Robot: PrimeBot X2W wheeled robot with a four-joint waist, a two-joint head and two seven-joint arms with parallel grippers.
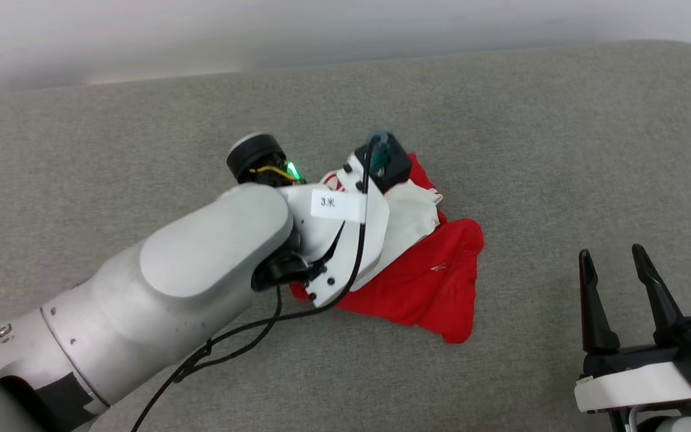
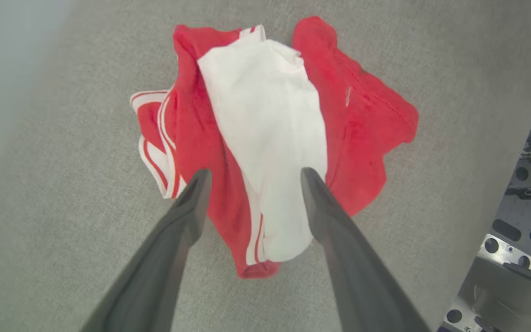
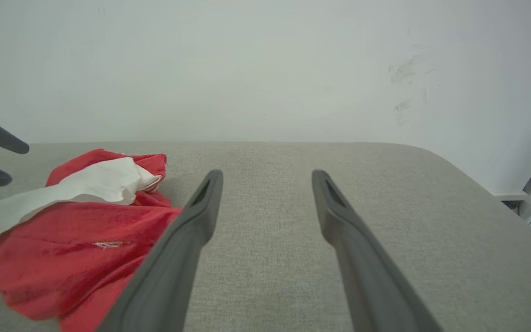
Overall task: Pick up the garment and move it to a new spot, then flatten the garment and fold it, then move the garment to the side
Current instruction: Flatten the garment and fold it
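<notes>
Head view, nearest first: the right gripper [image 1: 612, 252] sits low at the right edge above the bare grey fabric surface [image 1: 561, 150], its jaws spread and empty, well apart from the garment [image 1: 435, 276]. The pale left forearm [image 1: 171, 270] reaches in from the lower left, and its wrist covers part of the crumpled red T-shirt, which is heaped near the middle of the surface.

In the left wrist view the left gripper [image 2: 256, 171] points down at the heap [image 2: 265, 115] with its jaws spread wide. They straddle a white sleeve [image 2: 265, 138] lying on top of the red cloth and grip nothing. The tips are clear above the cloth. Red-and-white striped trim [image 2: 155, 152] shows at one side.

In the right wrist view the T-shirt [image 3: 72, 240] lies left of the right gripper [image 3: 268, 173]. Farther back, the surface's rounded edge meets a pale wall [image 3: 247, 69].
</notes>
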